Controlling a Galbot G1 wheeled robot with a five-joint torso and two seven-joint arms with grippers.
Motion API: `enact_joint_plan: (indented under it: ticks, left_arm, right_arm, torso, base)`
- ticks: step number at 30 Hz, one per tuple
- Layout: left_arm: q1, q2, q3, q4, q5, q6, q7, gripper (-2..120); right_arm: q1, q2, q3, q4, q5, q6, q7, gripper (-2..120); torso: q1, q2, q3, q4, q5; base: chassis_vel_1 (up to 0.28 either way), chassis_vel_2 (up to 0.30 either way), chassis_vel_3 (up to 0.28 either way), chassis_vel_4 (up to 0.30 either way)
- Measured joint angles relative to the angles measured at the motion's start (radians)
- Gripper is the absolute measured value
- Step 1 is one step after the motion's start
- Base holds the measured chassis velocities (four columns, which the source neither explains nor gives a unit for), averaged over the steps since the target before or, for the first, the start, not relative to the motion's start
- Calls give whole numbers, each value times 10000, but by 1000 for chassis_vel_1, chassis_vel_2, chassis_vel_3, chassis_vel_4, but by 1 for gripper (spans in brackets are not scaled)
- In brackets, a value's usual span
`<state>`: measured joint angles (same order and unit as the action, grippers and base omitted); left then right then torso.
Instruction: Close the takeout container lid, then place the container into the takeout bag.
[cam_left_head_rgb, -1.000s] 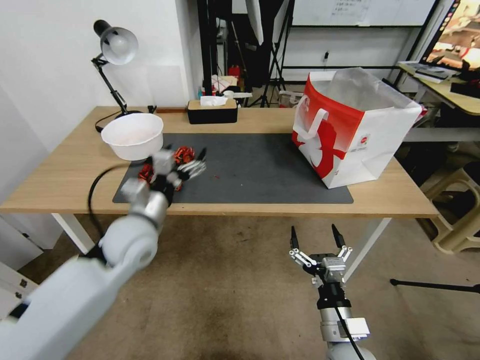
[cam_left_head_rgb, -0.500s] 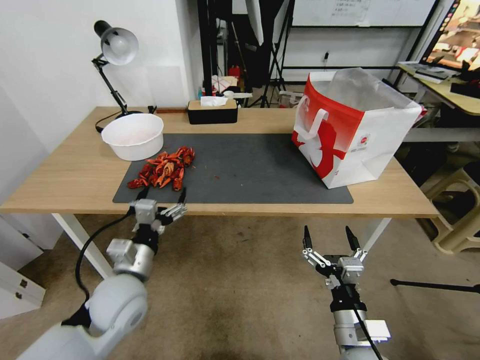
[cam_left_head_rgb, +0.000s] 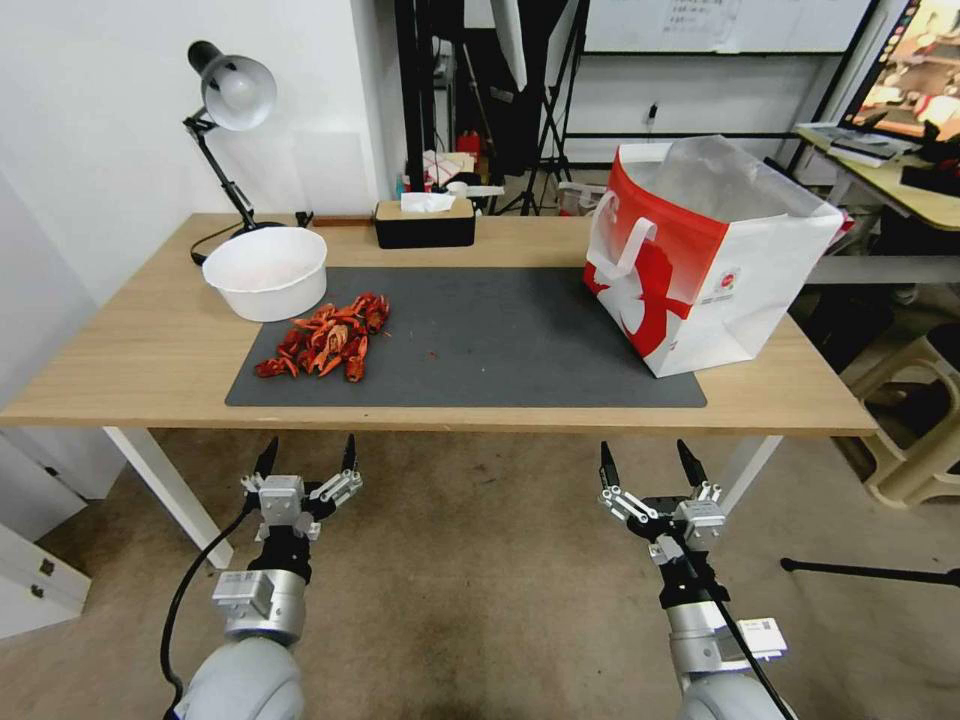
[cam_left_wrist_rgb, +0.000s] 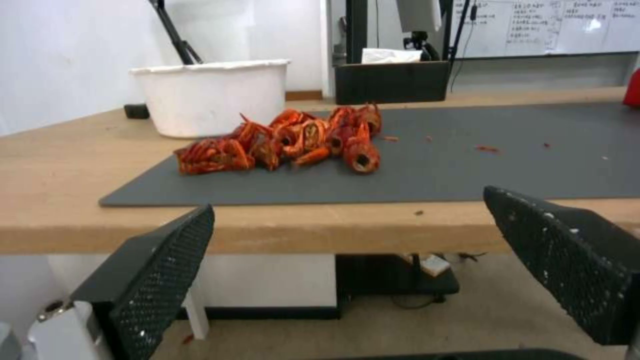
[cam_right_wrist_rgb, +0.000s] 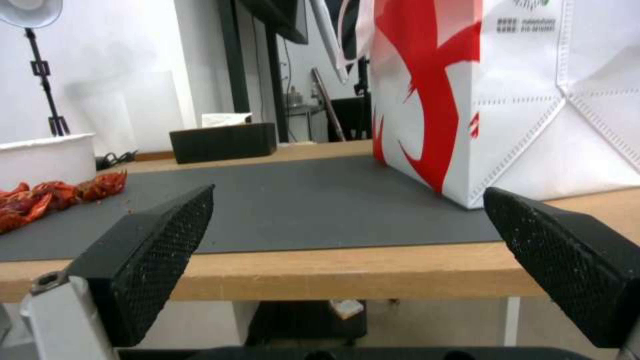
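Observation:
The takeout bag (cam_left_head_rgb: 720, 260) stands upright and open at the right end of the wooden table, red and white with a white strap handle; the right wrist view shows its side (cam_right_wrist_rgb: 533, 100) close ahead. The takeout container and its lid are out of view. My left gripper (cam_left_head_rgb: 308, 455) hangs open in front of the table's front edge, a little above tabletop height, with nothing between its fingers (cam_left_wrist_rgb: 153, 280). My right gripper (cam_left_head_rgb: 645, 455) is also open and empty, at the same height further right, fingers (cam_right_wrist_rgb: 147, 255) pointing at the table edge.
A round white bowl (cam_left_head_rgb: 265, 270) sits at the back left of the dark grey mat (cam_left_head_rgb: 520, 340), with a pile of red crayfish (cam_left_head_rgb: 325, 340) beside it. A black tissue box (cam_left_head_rgb: 424, 222) and a desk lamp (cam_left_head_rgb: 232, 90) stand at the table's rear.
My left arm has pulled back from over the crayfish pile and dropped lower, in front of the table's front edge. The right gripper shifted slightly and stayed low.

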<state>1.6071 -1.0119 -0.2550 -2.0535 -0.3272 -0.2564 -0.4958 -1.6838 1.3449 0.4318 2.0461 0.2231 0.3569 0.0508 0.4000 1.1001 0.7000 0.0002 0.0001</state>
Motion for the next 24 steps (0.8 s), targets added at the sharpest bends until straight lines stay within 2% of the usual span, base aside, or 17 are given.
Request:
enact_joint_plan:
  ticks: [24]
  left_arm:
    - [-29, -25, 30, 42, 76, -30, 32, 100]
  right_arm:
    - [11, -8, -22, -23, 55, -65, -18, 100]
  torso:
    - [0, -1, 0, -2, -1]
  base:
    - [0, 0, 0, 0]
